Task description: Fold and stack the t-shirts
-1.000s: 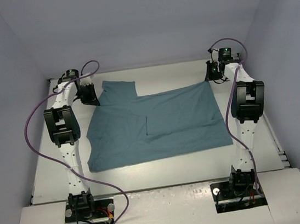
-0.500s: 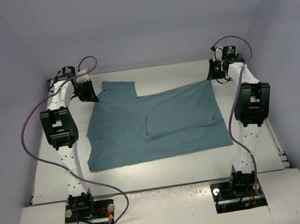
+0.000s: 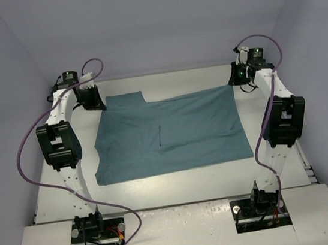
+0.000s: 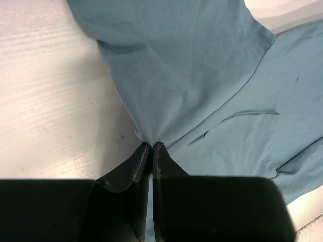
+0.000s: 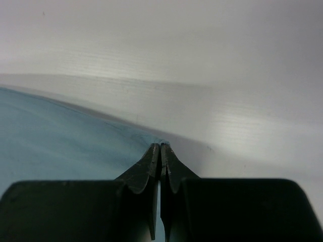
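- T-shirt (image 3: 172,136) is spread out over the middle of the white table (image 3: 178,184), its far edge lifted.
- Left gripper (image 4: 151,145) pinches its far left edge, jaws pressed together.
- Right gripper (image 5: 160,146) pinches its far right corner.

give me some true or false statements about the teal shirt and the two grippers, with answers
1. The left gripper is shut on an edge of the t-shirt. True.
2. The right gripper hangs open, holding nothing. False: it is shut on the t-shirt's far right corner.
3. Both grippers are at the far side of the t-shirt, away from the arm bases. True.
4. The t-shirt is folded into a small square. False: it is spread wide, its far edge lifted off the table.
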You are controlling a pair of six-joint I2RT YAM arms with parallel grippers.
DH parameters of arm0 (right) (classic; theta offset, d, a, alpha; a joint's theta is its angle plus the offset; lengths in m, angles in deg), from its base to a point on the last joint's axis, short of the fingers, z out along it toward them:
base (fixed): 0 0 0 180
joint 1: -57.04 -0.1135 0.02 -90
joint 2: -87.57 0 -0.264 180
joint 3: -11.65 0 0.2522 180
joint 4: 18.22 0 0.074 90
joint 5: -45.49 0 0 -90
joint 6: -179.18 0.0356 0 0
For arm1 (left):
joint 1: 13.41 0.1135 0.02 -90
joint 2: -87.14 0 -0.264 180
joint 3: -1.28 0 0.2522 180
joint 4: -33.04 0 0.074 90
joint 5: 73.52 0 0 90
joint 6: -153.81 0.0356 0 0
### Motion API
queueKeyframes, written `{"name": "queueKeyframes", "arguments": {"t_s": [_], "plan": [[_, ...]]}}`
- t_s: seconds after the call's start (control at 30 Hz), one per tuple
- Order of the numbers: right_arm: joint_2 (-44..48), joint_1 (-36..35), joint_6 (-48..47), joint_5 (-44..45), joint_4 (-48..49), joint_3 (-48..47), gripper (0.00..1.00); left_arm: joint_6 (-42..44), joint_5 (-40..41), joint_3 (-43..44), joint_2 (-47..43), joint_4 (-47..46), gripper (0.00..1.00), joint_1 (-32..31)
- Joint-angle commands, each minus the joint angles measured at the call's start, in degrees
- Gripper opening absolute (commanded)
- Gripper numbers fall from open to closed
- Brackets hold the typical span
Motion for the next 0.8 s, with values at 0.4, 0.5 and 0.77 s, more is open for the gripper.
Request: {"name": "queueKeyframes", "arguments": {"t_s": [0.4, 0.5, 0.77], "plan": [[15.97, 1.35, 2.25, 1.63, 1.83, 12.94, 0.00, -1.00, -0.15, -12.14, -14.48, -5.15, 0.00, 1.16], [18.04, 1.35, 2.83, 2.93, 2.09, 15.84, 0.00, -1.27, 0.02, -15.57, -16.48, -5.72, 0.00, 1.12], [23.22, 1.44, 7.53, 8.49, 2.68, 22.25, 0.00, -3.61, 2.53, -22.40, -23.26, -6.73, 0.00, 1.12]]}}
